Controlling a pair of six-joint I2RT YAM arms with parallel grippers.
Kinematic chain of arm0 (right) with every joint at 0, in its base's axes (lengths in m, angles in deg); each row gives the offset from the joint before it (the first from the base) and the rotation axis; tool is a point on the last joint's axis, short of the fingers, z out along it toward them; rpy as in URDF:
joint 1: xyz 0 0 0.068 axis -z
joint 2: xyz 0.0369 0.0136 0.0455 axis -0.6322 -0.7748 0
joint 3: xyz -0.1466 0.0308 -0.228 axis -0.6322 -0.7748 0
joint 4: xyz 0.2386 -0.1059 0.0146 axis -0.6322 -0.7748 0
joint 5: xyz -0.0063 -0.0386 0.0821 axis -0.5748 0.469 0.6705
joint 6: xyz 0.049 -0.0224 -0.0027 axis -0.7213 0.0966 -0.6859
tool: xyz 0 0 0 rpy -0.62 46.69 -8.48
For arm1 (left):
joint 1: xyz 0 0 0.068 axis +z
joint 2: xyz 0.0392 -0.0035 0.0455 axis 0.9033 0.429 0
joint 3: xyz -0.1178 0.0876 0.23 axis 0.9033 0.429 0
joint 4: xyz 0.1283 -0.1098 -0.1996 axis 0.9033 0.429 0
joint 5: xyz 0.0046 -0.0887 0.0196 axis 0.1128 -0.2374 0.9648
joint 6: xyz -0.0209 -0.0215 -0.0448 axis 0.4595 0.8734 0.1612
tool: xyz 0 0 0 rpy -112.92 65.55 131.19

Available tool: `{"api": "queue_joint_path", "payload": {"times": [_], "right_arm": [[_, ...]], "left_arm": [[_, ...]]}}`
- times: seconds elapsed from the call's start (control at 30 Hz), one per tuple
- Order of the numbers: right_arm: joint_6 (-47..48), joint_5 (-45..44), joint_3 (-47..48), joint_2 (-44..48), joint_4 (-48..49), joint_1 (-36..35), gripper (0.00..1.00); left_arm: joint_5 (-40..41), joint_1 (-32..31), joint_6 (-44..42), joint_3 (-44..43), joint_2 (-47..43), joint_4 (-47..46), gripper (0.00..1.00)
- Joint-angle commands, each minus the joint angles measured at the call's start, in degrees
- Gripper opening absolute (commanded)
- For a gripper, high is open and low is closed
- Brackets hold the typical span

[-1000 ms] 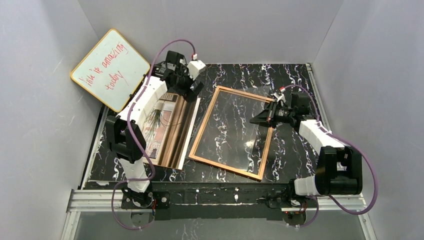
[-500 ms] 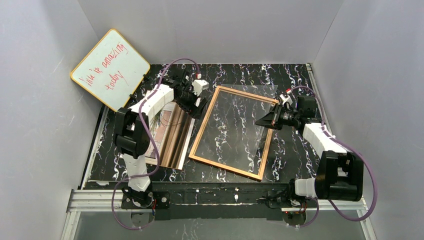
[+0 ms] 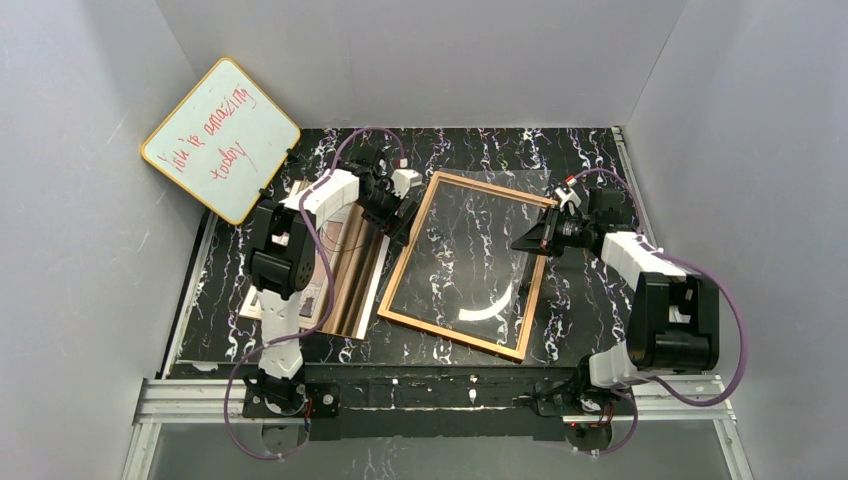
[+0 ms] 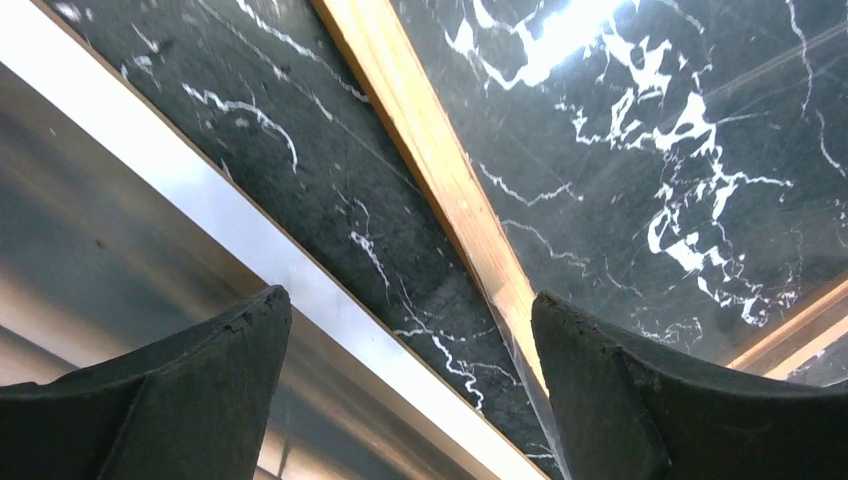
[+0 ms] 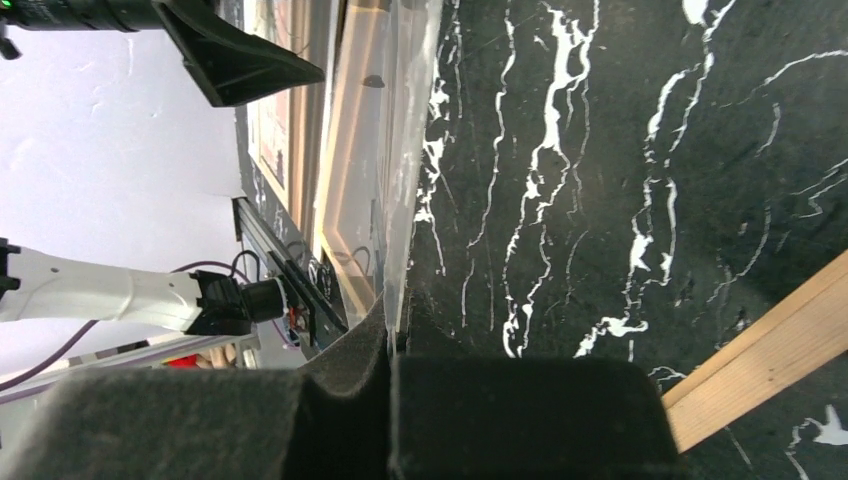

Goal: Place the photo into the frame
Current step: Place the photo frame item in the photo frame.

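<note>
Narrow gap between photo (image 3: 352, 275), frame (image 3: 450, 336); whiteboard (image 3: 220, 140) blocks back-left corner.

your table (image 3: 590, 150) is a black slab veined with white like marble, with a metal rail (image 3: 440, 400) along its near edge. two things lie on it. the frame (image 3: 450, 335) sits about the middle, turned a little askew, the marble showing through its clear pane (image 3: 460, 250) — and the photo (image 3: 345, 270) lies face up just left of it, a strip of bare marble between them.

Orange-brown frame (image 3: 406, 255), black white-veined table (image 3: 480, 150), yellow-edged whiteboard (image 3: 220, 140), red writing
</note>
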Motion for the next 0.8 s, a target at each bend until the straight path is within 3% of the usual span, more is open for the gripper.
{"api": "queue_joint_path", "payload": {"times": [0.0,0.37,0.77], "right_arm": [[6.47,-0.65,6.26,-2.52,-6.96,0.24,0.01],[8.45,-0.24,7.99,-5.74,-12.02,1.94,0.01],[6.9,2.36,5.83,-5.58,-9.72,3.26,0.01]], "left_arm": [[-3.62,-0.14,-1.49,-4.62,0.06,2.0,0.87],[-1.99,-0.06,-4.13,-11.66,5.15,5.16,0.84],[-2.27,-0.14,-4.33,-11.99,6.8,5.28,0.77]]}}
